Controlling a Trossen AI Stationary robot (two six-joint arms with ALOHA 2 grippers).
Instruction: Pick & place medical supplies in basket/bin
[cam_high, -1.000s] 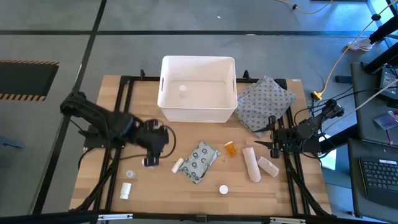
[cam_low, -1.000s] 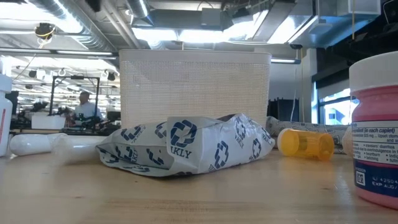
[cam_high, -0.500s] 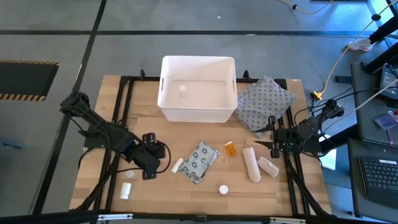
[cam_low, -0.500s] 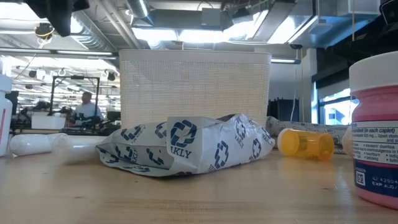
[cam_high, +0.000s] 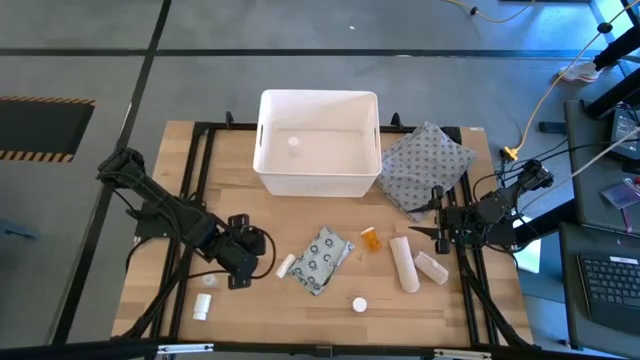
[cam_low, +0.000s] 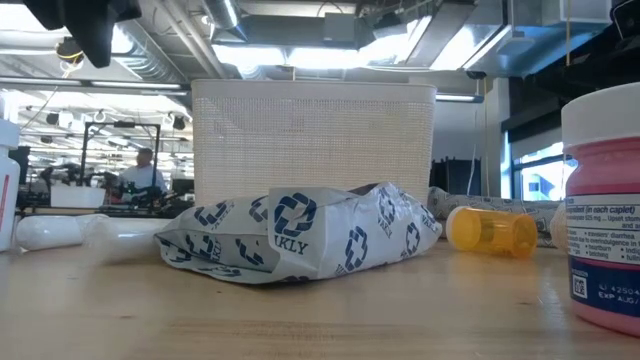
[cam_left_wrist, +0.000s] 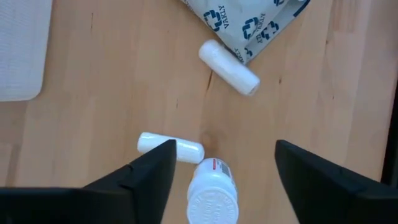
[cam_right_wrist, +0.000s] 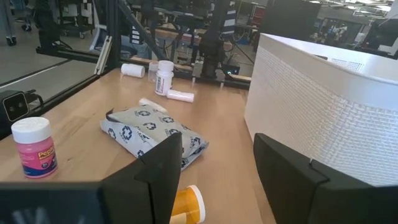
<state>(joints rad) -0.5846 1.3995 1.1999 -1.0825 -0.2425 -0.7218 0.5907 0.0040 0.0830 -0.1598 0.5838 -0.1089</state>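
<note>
One small white item lies in the white rectangular plastic tub (cam_high: 318, 183) at upper centre; bottles, gauze rolls and dotted packet (cam_high: 321, 259) remain on the wooden counter (cam_high: 330, 310), my left jaws (cam_high: 240, 278) wide above a white pill bottle (cam_left_wrist: 212, 199), my right jaws (cam_high: 420, 232) parted, empty.

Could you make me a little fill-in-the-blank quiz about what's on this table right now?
1. The small bottle lying right of the printed packet is coloured ____.
2. The white bin already holds ____ small white item.
3. The left gripper hovers with jaws open above a ____ bottle.
4. The jar with the pink label has a ____ lid.

Missing words: orange; one; white; white
</note>
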